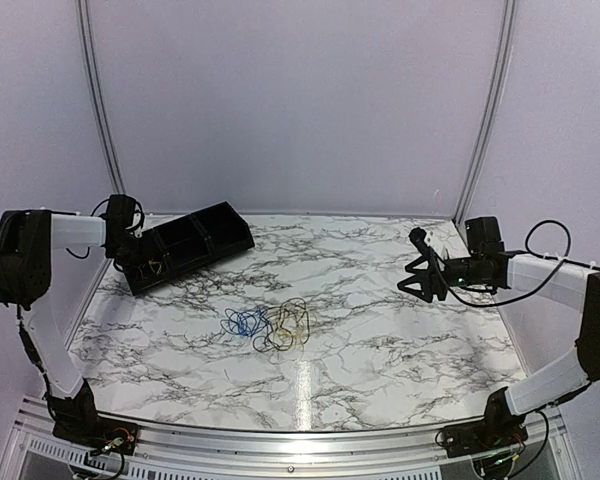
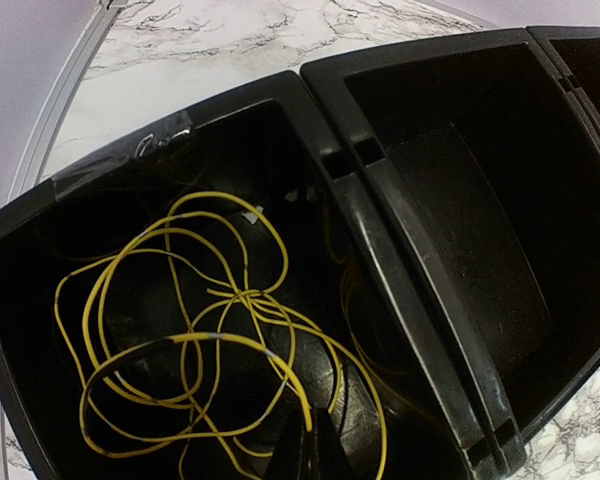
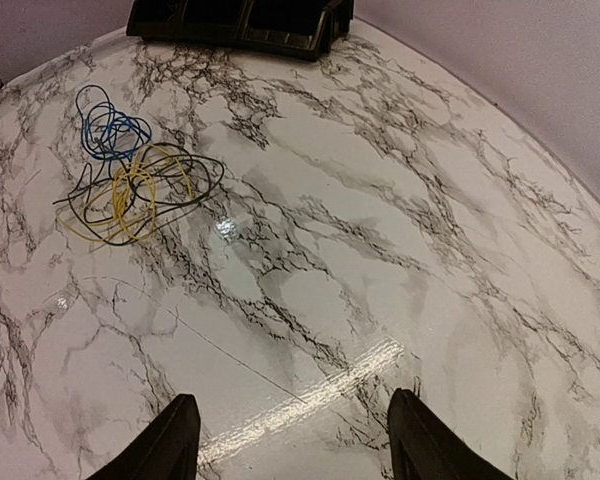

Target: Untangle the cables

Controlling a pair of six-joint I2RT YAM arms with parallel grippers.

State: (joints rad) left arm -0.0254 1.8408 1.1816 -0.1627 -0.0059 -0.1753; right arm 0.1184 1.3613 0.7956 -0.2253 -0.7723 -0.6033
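A tangle of cables lies on the marble table: a blue coil (image 1: pixel 242 320) (image 3: pixel 105 125) beside yellow loops (image 1: pixel 290 328) (image 3: pixel 130 195) threaded with a black cable (image 3: pixel 195 175). A separate yellow cable (image 2: pixel 180 330) (image 1: pixel 155 266) lies in loose loops inside the left compartment of the black tray (image 2: pixel 330 170) (image 1: pixel 215 235). My left gripper (image 2: pixel 325 440) (image 1: pixel 130 255) reaches down into that compartment, shut on one strand of this yellow cable. My right gripper (image 3: pixel 295 450) (image 1: pixel 425 272) hangs open above bare table at the right, well away from the tangle, with nothing between its fingers.
The tray sits at the back left, and its right compartment (image 2: pixel 470 220) holds nothing. A metal rail (image 2: pixel 60 100) runs along the table's left edge, close to the tray. Purple walls close in the back and sides.
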